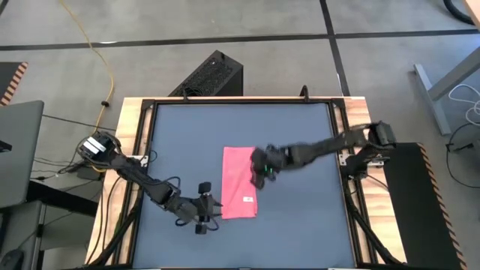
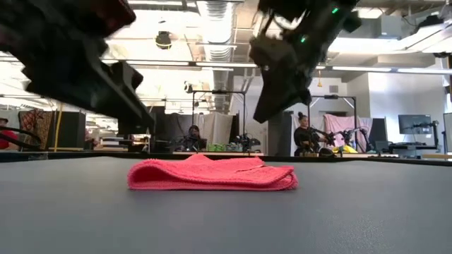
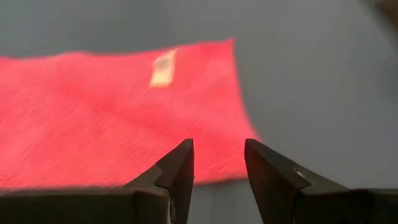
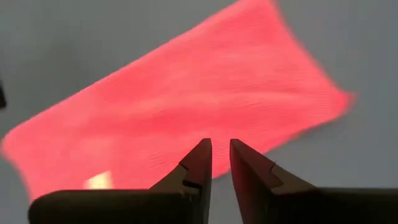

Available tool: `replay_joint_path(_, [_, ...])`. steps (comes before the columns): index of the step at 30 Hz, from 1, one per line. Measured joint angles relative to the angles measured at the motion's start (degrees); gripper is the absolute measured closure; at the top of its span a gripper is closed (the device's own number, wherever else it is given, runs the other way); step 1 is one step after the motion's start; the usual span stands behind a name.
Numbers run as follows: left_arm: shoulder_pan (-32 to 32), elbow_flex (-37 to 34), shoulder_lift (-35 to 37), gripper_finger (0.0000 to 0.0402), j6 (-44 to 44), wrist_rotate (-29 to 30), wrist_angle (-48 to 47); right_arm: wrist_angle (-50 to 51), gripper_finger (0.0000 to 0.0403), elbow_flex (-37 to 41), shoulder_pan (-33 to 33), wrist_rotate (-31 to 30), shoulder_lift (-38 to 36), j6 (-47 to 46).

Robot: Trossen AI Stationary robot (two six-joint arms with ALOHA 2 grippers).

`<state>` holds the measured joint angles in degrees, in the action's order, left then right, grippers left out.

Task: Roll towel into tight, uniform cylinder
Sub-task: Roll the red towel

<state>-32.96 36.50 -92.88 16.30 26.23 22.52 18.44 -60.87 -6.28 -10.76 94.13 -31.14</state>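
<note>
The towel (image 1: 239,182) lies flat on the dark grey worktop (image 1: 300,135), near the middle and a little toward the front edge. It is folded into a long rectangle, long side running front to back in the high view. In the low view it sits as a low, slightly rumpled pad with layered edges; no rolled portion is visible. A small white tag (image 1: 248,199) shows on the upper face, near the front corner on the right arm's side.

The left hand (image 1: 204,217) is raised just beside the towel's front corner on the left arm's side. In the left wrist view its two dark fingers (image 3: 177,168) stand apart with a clear gap and nothing between them; they point at the towel's near edge, and do not touch it.

The right hand (image 1: 263,169) is over the towel's edge on the right arm's side, about halfway along its length. The low view shows it raised above the cloth, apart from it. In the right wrist view its fingers (image 4: 198,163) are parted by a narrow gap and grip nothing; the towel lies beyond and below them.

In the room behind the worktop, people are seated at benches.
</note>
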Motion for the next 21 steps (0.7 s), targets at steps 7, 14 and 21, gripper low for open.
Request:
replay_joint_path(7, [-3.8, 0.0, 0.0, 0.0269, 0.9, 2.1, 4.2, -12.7, 0.0317, 0.0, -19.0, -8.5, 9.0, 0.2])
replay_joint_path(14, [-4.0, 0.0, 0.0, 0.0269, 3.0, 4.3, 3.8, -14.6, 0.0329, 0.0, -24.8, -25.2, 15.6, -5.6])
replay_joint_path(21, [-1.7, 0.0, 0.0, 0.0269, 3.0, 5.7, 2.5, -17.0, 0.0339, -0.1, -23.2, -23.5, 19.5, -8.6])
